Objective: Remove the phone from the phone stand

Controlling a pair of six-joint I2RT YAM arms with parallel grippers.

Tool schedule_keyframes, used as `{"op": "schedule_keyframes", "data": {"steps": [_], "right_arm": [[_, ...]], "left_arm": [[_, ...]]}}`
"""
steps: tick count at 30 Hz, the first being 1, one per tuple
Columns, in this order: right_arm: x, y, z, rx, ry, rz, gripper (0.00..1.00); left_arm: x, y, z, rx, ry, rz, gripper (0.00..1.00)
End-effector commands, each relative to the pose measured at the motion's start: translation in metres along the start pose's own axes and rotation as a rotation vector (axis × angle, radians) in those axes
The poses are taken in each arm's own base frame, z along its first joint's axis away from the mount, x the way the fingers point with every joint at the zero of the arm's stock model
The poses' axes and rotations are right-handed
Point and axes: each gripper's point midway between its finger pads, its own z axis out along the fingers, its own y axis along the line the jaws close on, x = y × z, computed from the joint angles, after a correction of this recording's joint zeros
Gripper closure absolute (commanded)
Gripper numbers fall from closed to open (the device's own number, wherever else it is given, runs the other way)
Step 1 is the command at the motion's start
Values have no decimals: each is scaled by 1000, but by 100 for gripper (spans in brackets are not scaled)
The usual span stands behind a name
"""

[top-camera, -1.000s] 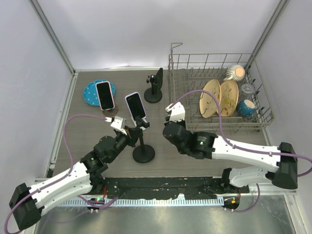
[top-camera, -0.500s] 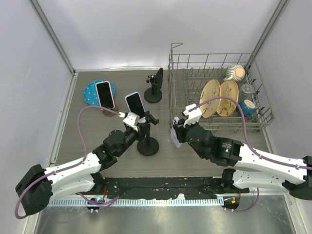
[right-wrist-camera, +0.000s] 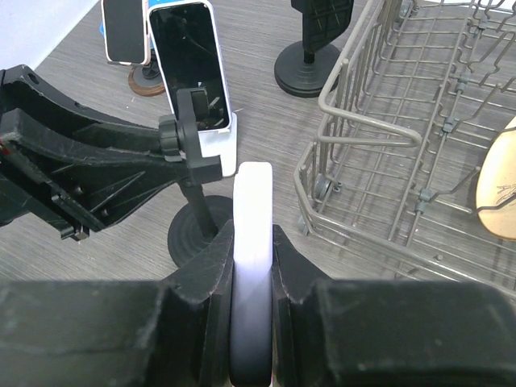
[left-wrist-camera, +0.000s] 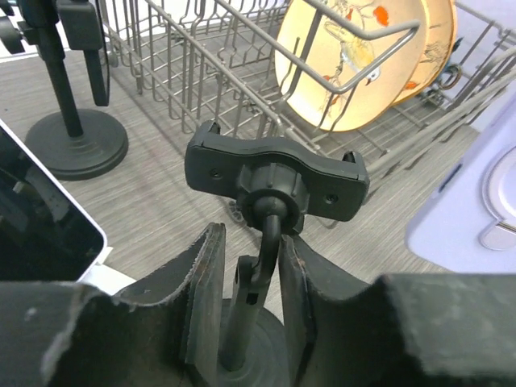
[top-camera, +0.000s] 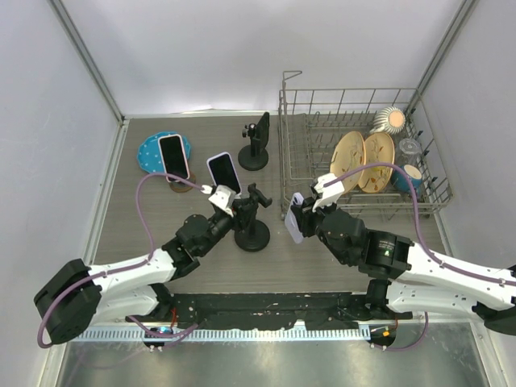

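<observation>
Pale lavender phone [right-wrist-camera: 253,201] pinched edge-on in the right gripper [right-wrist-camera: 251,246], long axis lying across the fingers, held in the air just right of the black phone stand [left-wrist-camera: 274,171]. Left gripper [left-wrist-camera: 250,250] stands narrowly parted around the stand's stem, small gaps either side

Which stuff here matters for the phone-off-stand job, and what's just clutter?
Job: lavender phone, in the right gripper; black phone stand, left gripper around its stem.
Clutter: two other phones on stands, spare black stand, blue plate, dish rack with plates.
</observation>
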Motion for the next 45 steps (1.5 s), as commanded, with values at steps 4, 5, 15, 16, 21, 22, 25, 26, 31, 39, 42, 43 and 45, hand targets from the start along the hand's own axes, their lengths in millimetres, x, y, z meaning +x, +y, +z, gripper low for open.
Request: {"op": "schedule_keyframes", "data": {"steps": [4, 5, 15, 16, 21, 22, 25, 26, 31, 39, 42, 43, 45], "right_arm": [[-35, 9, -6, -33, -91, 82, 99], [-35, 9, -6, -32, -89, 86, 99], [-68, 18, -16, -43, -72, 152, 99], [-72, 19, -16, -38, -72, 157, 99], [-100, 27, -5, 45, -61, 200, 99], [-105, 24, -3, 81, -71, 219, 99], [-121, 26, 8, 156, -91, 233, 99], [-123, 29, 13, 172, -90, 248, 99], [-145, 29, 41, 234, -109, 301, 99], [-165, 35, 57, 217, -144, 390, 99], [-169, 33, 55, 215, -161, 423, 99], [-171, 34, 54, 208, -164, 429, 99], [-171, 34, 51, 195, -175, 452, 99]], "left_arm": [[-30, 5, -16, -44, -70, -22, 49], [-39, 9, -21, -67, -88, -29, 41], [-92, 7, -56, -93, -61, -92, 8], [-89, 5, -57, -90, -31, -88, 6], [-125, -17, -53, -30, -18, -58, 0], [-122, -21, -52, -24, 8, -42, 0], [-138, -33, -49, -2, -11, 9, 0], [-138, -32, -46, -15, -6, 40, 0], [-159, -54, -42, 7, -29, 138, 0], [-165, -73, -28, -42, -66, 287, 0], [-160, -69, -20, -105, -90, 306, 0], [-155, -65, -18, -128, -88, 335, 0], [-161, -61, -13, -174, -130, 325, 0]]}}
